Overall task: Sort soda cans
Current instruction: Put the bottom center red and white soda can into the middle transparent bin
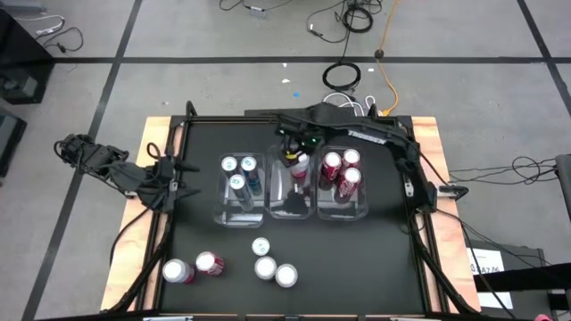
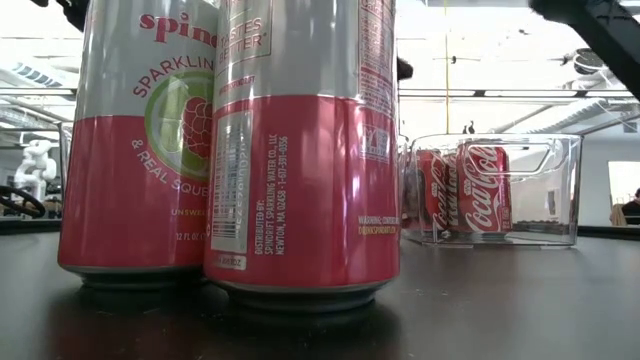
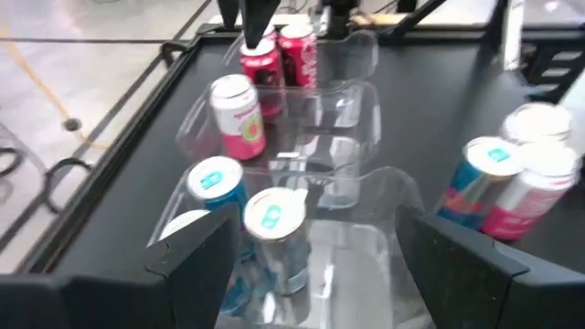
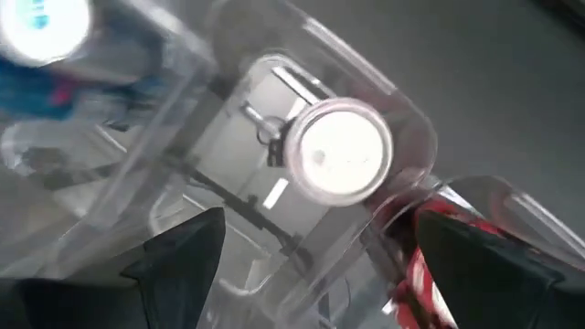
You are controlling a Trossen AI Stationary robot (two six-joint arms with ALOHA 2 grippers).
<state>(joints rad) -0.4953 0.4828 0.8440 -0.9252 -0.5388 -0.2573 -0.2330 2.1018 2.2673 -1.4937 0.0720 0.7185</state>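
Three clear bins stand side by side mid-table. The left bin holds three teal soda cans. In the middle bin one pink can stands upright. Red cans fill the right bin. Several loose cans stand near the table's front edge; two pink ones fill the low view. My right gripper hangs open above the middle bin, over the pink can and apart from it. My left gripper waits open at the table's left, facing the bins.
A dark frame runs along the table's edges. Bare black tabletop lies at the near right of the bins. Cables lie on the floor beyond the far edge.
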